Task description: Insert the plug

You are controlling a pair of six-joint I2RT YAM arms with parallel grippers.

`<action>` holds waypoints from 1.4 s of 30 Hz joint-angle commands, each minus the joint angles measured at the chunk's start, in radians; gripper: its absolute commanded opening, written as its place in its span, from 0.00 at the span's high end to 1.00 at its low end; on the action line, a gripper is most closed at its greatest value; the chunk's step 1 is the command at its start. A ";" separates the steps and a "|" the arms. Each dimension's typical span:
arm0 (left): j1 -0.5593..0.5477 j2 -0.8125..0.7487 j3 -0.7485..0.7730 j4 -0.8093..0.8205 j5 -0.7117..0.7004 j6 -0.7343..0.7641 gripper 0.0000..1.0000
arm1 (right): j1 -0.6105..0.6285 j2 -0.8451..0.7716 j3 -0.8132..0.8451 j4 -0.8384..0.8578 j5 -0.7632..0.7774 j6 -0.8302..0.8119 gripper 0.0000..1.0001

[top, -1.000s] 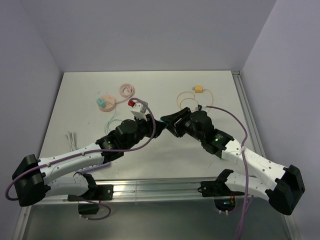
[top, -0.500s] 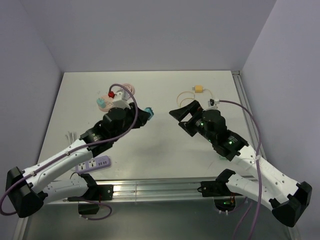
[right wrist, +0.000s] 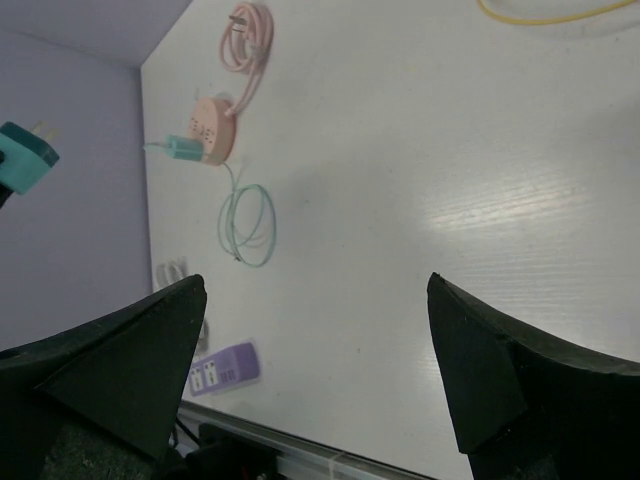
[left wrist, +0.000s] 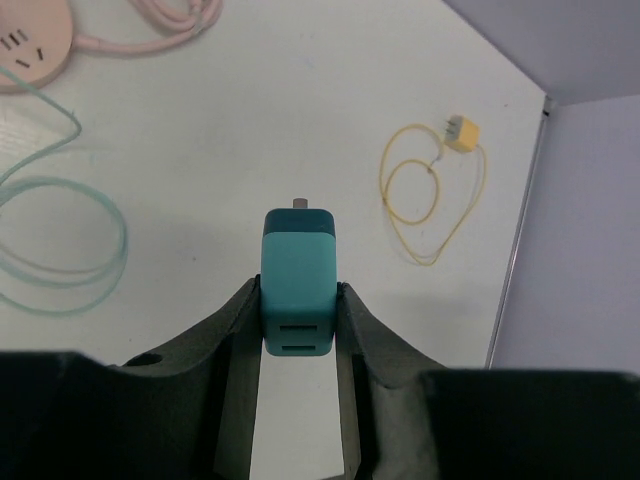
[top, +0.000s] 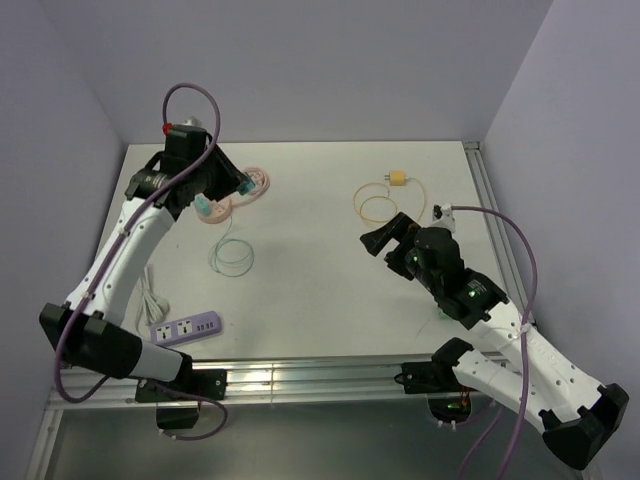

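My left gripper point(left wrist: 298, 290) is shut on a teal plug point(left wrist: 298, 278), its prongs pointing away from the wrist. In the top view this gripper point(top: 234, 183) and the plug point(top: 243, 186) hang above the back left of the table, just over a round pink socket point(top: 215, 208). The pink socket point(left wrist: 30, 55) sits at the left wrist view's top left corner. A second teal plug point(right wrist: 180, 148) sits in the pink socket point(right wrist: 212, 130). My right gripper point(top: 386, 237) stands open and empty over the right middle, as the right wrist view point(right wrist: 315, 285) also shows.
A purple power strip point(top: 186, 328) and a white cable point(top: 150, 290) lie front left. A teal cable coil point(top: 232, 257) lies before the socket and a pink coil point(top: 258, 180) behind it. A yellow plug point(top: 398, 179) with its cable point(top: 375, 205) lies back right.
My left arm has swung from the table's middle up to the back left, carrying the teal plug. My right gripper has opened and drawn back to the right.
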 commanded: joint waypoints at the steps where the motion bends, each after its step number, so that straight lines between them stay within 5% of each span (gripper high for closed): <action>1: 0.097 0.087 0.085 -0.161 0.129 -0.020 0.99 | -0.010 0.001 -0.022 -0.001 0.028 -0.066 0.02; 3: 0.172 0.121 0.076 -0.153 0.244 -0.053 0.99 | -0.013 0.007 -0.025 -0.004 0.027 -0.086 0.02; 6: 0.298 0.215 0.142 -0.223 0.237 -0.073 1.00 | -0.016 0.010 -0.037 -0.001 0.023 -0.101 0.02; 13: 0.375 0.432 0.375 -0.262 0.232 -0.110 0.99 | -0.024 -0.002 -0.086 0.030 0.033 -0.126 0.02; 33: 0.404 0.891 0.831 -0.409 0.192 -0.277 1.00 | -0.077 0.065 -0.149 0.091 -0.042 -0.160 0.03; 42: 0.419 0.934 0.811 -0.471 0.166 -0.284 1.00 | -0.120 0.067 -0.190 0.133 -0.085 -0.160 0.03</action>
